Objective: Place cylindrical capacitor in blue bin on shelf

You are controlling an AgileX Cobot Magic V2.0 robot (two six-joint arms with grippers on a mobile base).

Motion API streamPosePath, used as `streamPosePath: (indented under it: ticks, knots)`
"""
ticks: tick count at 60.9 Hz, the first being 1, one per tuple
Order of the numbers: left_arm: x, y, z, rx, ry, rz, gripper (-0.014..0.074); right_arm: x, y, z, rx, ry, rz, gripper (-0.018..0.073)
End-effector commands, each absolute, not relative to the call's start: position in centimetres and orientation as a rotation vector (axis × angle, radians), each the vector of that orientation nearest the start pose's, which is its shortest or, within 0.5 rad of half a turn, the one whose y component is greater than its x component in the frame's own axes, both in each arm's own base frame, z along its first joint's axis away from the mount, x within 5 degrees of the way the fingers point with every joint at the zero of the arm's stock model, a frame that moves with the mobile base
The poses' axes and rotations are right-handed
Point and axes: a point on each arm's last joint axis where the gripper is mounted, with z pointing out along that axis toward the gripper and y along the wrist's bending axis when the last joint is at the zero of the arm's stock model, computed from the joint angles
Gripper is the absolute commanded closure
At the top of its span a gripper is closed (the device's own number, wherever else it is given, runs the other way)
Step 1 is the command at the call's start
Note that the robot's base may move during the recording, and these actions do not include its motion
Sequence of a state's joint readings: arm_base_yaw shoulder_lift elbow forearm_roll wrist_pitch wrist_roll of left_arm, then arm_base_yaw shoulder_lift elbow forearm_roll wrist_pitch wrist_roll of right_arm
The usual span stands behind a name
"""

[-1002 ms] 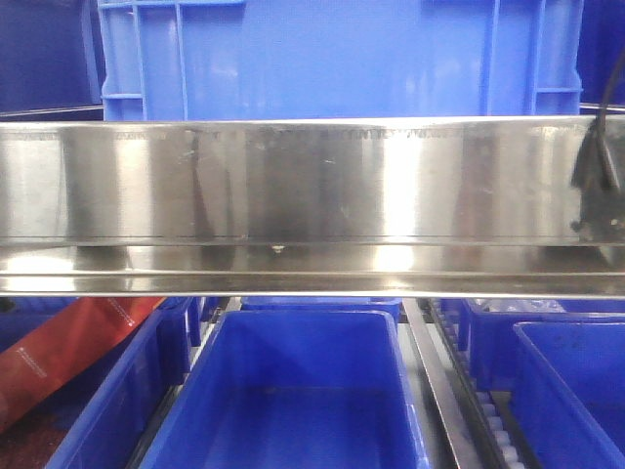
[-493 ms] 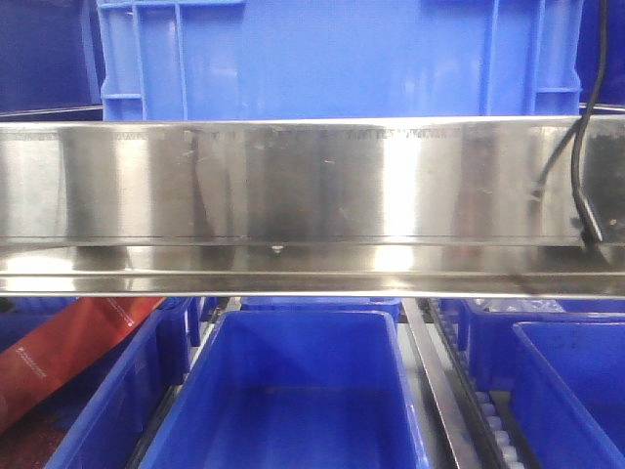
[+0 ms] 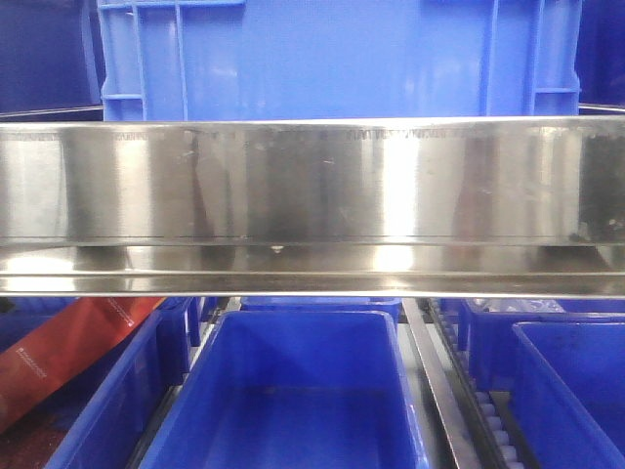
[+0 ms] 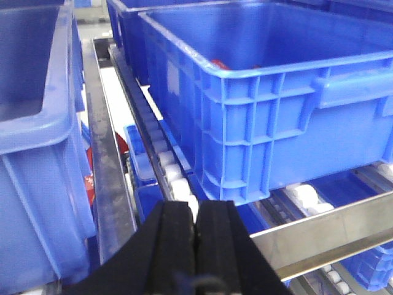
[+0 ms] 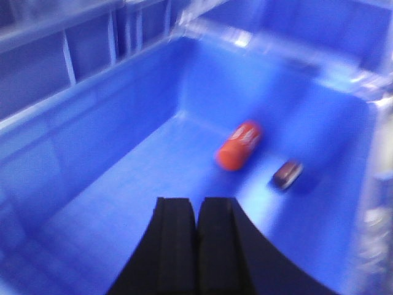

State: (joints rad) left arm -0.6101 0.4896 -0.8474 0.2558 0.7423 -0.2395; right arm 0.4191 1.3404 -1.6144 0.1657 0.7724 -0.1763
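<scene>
- Writing: the broad brushed stainless steel shelf rail (image 3: 312, 181) spans the middle of the front view; faint stamped marks run along its top edge, too small to read. The red flat package (image 3: 68, 352) at lower left carries small pale print, also unreadable.
- Shelf: the rail surface is reflective, with vertical brush streaks and bright glare patches. A second thinner steel lip sits directly below it.
- Bins, front view: a large ribbed blue plastic crate (image 3: 332, 59) stands above the rail; an open smooth-walled blue plastic bin (image 3: 293, 391) sits below centre, with further blue bins on either side.
- Left wrist view: the black padded left gripper (image 4: 195, 224) is at bottom centre, its two pads pressed together with nothing between them. Above it, a ribbed blue crate (image 4: 264, 123) rests on a track of white rollers (image 4: 175, 178) beside a steel rail.
- Right wrist view (blurred): the black right gripper (image 5: 196, 233) is at bottom centre, pads together and empty, above the interior of a blue plastic bin (image 5: 110, 160).
- Task object: the small dark stubby cylindrical capacitor (image 5: 287, 174) lies on its side on the bin floor, right of centre, just beside an orange-red cylinder (image 5: 239, 145) but apart from it.
</scene>
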Motion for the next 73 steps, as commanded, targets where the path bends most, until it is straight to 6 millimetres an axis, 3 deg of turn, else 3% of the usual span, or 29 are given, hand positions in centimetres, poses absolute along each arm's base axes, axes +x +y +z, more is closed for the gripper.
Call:
streamPosePath:
  ticks: [1, 15, 29, 40, 52, 73]
  knots:
    - [6.8, -2.9, 39.4, 0.391, 1.783, -0.316, 0.0707, 23.4, 10.5, 47.6, -0.503, 1.859, 0.303, 0.072]
    - [7.1, -3.3, 38.9, 0.399, 1.759, -0.326, 0.0707, 16.5, 6.5, 43.7, -0.402, 1.737, 0.26, 0.0721]
    - [7.3, -3.5, 38.7, 0.403, 1.738, -0.335, 0.0707, 10.1, 4.1, 37.3, -0.378, 1.67, 0.25, 0.0721]
    - [7.3, -3.5, 38.7, 0.403, 1.736, -0.336, 0.0707, 6.6, 2.8, 34.1, -0.365, 1.609, 0.253, 0.0721]
    - [7.3, -3.5, 38.7, 0.403, 1.736, -0.336, 0.0707, 4.8, 2.1, 32.3, -0.336, 1.506, 0.255, 0.0721]
    - [7.3, -3.5, 38.7, 0.403, 1.736, -0.336, 0.0707, 4.6, 2.0, 32.3, -0.334, 1.496, 0.256, 0.0721]
